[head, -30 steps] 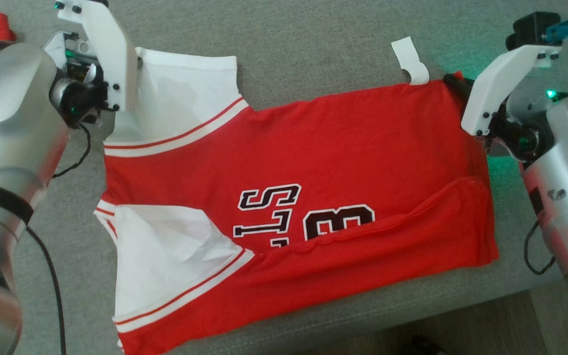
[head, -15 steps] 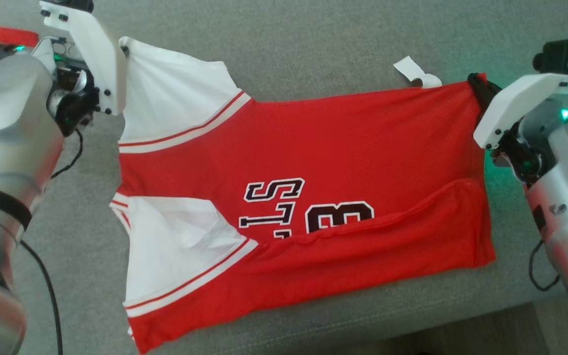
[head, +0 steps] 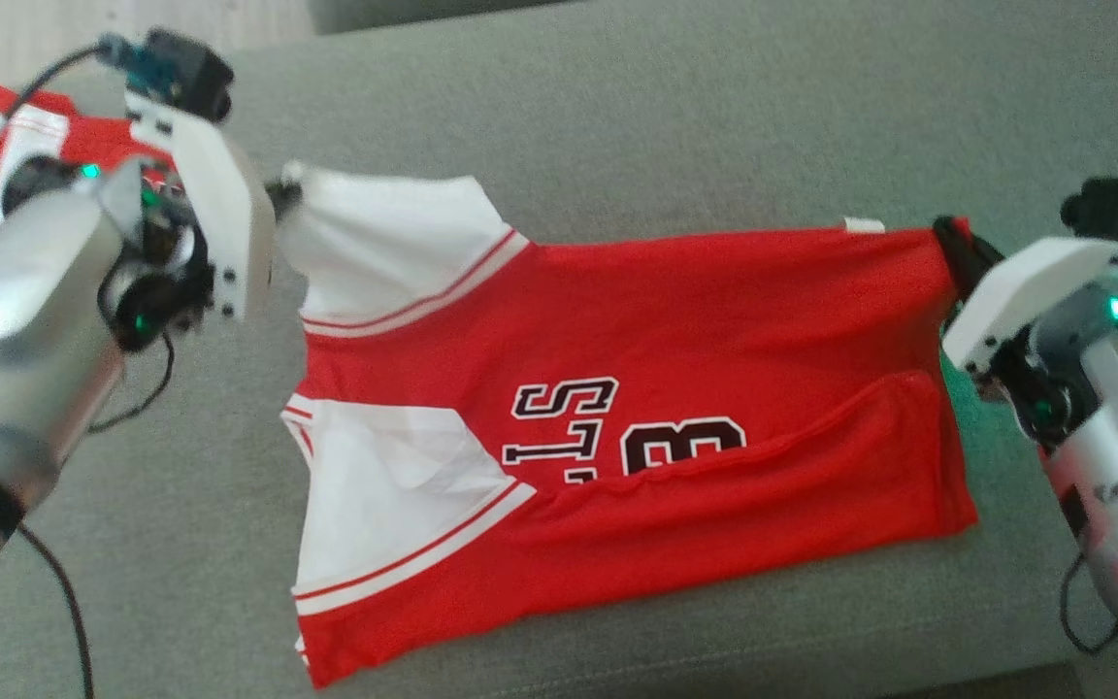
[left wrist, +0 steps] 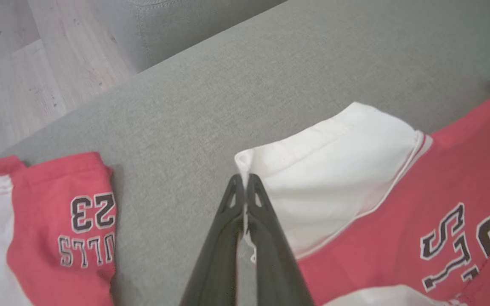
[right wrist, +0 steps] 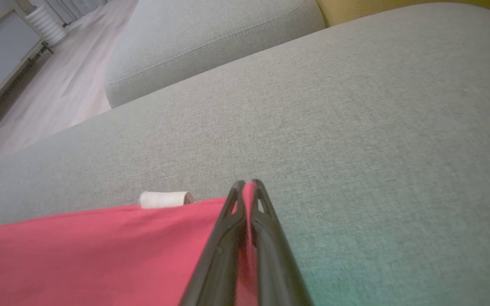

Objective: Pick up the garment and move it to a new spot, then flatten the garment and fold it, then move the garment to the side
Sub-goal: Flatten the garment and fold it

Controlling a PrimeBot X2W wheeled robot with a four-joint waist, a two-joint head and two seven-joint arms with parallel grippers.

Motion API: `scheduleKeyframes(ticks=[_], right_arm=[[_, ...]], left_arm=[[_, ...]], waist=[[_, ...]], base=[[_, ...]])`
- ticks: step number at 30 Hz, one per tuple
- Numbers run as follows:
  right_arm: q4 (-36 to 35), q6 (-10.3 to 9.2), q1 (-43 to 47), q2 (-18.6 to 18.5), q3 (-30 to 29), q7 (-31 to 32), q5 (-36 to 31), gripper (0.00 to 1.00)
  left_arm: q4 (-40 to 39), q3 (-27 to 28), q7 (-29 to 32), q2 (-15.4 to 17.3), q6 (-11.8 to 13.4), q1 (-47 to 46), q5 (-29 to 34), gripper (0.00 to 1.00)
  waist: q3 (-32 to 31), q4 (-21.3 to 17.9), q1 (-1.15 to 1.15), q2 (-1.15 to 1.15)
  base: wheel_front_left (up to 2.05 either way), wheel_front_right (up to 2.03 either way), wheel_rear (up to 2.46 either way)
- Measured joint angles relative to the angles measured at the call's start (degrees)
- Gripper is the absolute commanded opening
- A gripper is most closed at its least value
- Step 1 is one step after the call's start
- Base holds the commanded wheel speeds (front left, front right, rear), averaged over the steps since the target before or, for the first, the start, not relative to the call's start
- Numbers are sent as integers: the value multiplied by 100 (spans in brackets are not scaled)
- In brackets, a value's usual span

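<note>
Left gripper (head: pixel 278 194) pinched shut on the white sleeve (head: pixel 394 243) tip, right gripper (head: pixel 952 250) clamped on the far hem corner. The garment (head: pixel 675 349) is spread on the grey cushion (head: pixel 666 116), near edge folded over.
Left wrist: fingers closed on thin sleeve cloth, second jersey (left wrist: pixel 58 212) lying apart.
Right wrist: red fabric between closed fingers, white tag (right wrist: pixel 164 199) just beside.
Light and limp, likely sags between grips, so corner pinches suit it.

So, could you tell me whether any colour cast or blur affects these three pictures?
Head view: a green indicator glow tints the sofa cushion beside the right gripper. Right wrist view: that teal cast spreads lower right, and the finger bases blur. Left wrist view: the red jersey looks washed pink, evenly lit, no glare.
</note>
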Motion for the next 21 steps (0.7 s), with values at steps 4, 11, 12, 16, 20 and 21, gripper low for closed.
scheduleKeyframes(ticks=[4,11,12,16,20,21], right_arm=[[-116,0,230,-171,185,2,54,0],[-175,0,439,-389,535,86,108,0],[-180,0,454,-409,593,135,108,0],[-227,0,492,-552,829,265,109,0],[-290,0,490,-725,982,360,109,0],[-300,0,490,-778,1013,367,118,0]], left_arm=[[-793,-214,276,436,0,319,-300,0],[-2164,-432,949,1159,1,699,-890,0],[-2336,-470,1027,1234,1,760,-945,0],[-2898,-555,1332,1422,2,1038,-1165,0],[-3238,-631,1475,1507,11,1188,-1172,0],[-3323,-639,1489,1538,31,1228,-1174,0]], waist=[[-241,120,0,0],[-482,364,0,0],[-495,397,0,0],[-508,477,0,0],[-495,493,0,0],[-492,493,0,0]], base=[[0,0,0],[0,0,0],[0,0,0],[0,0,0],[0,0,0],[0,0,0]])
